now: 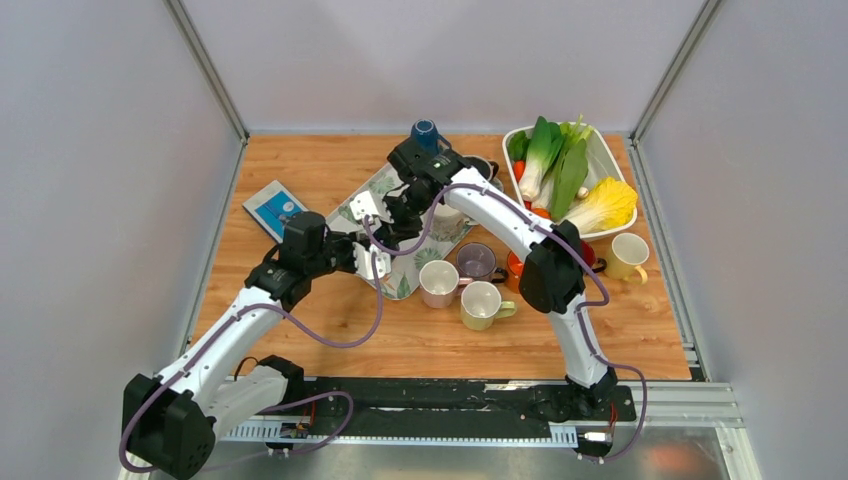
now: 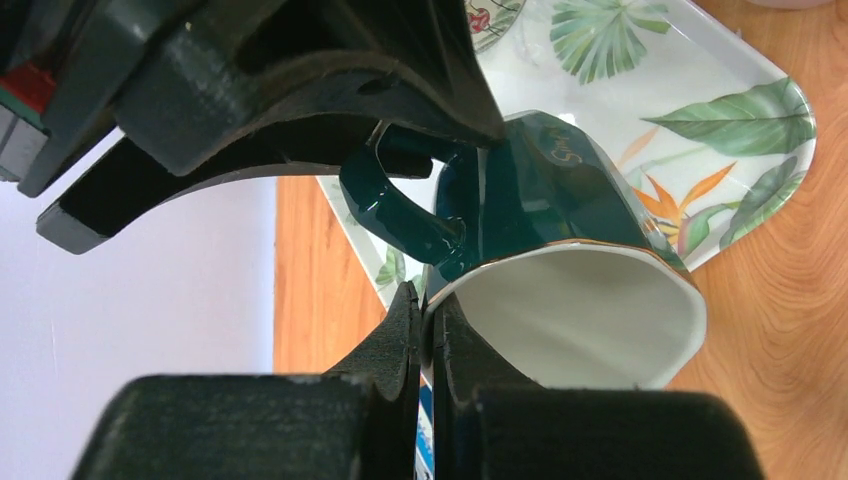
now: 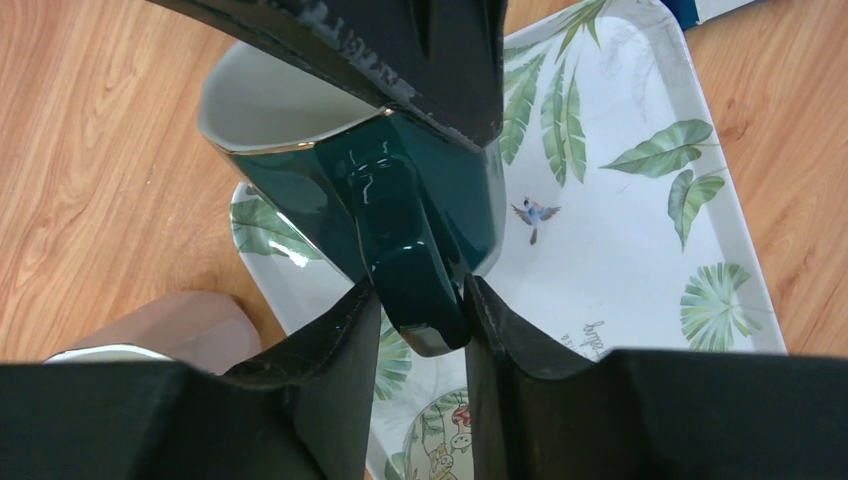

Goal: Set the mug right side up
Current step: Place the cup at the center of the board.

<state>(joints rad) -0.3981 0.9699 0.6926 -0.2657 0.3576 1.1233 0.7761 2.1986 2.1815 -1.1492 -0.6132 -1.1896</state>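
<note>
A dark green mug with a white inside and gold rim (image 2: 560, 190) hangs tilted on its side above the leaf-print tray (image 2: 720, 90). My left gripper (image 2: 428, 300) is shut on the mug's rim, one finger inside and one outside. My right gripper (image 3: 420, 295) is closing on the mug's handle (image 3: 405, 240). In the top view both grippers, left (image 1: 378, 258) and right (image 1: 403, 212), meet over the tray (image 1: 445, 240) and mostly hide the mug. The mug's mouth faces the left wrist camera.
Upright pink (image 1: 437, 283), pale green (image 1: 482, 304) and purple (image 1: 476, 261) mugs stand just right of the tray. A yellow mug (image 1: 627, 255) and a white basin of vegetables (image 1: 565, 180) are at the right. A blue mug (image 1: 425, 131) sits at the back, a blue card (image 1: 275, 209) on the left.
</note>
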